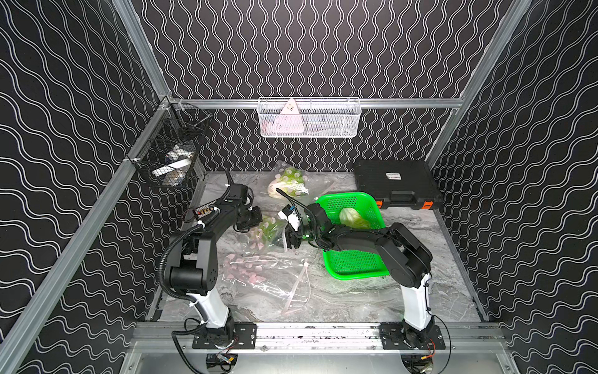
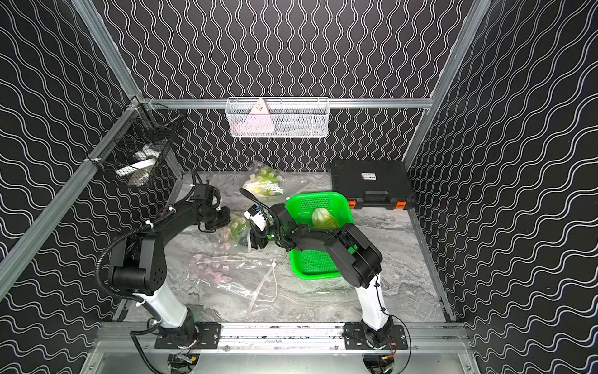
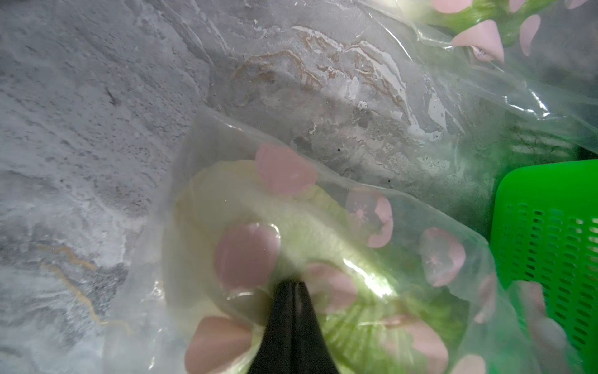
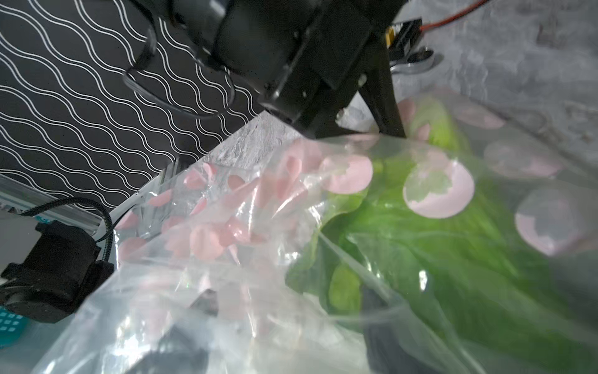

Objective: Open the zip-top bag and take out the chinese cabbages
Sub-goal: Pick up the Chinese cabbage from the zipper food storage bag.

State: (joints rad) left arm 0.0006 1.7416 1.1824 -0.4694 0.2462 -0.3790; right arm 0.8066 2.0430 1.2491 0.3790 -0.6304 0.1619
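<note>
A clear zip-top bag with pink dots lies mid-table between my two grippers. Inside it is a chinese cabbage, white at the base with green leaves. My left gripper is shut, its black tips pinching the bag's film over the cabbage; in a top view the left gripper sits at the bag's left side. My right gripper is at the bag's mouth, its fingers spread wide and blurred behind the film. Another chinese cabbage lies in the green basket.
A second dotted bag holding a cabbage lies at the back. A flat dotted bag is spread near the front. A black tool case stands at the back right. A black wire basket and a white mesh basket hang on the walls.
</note>
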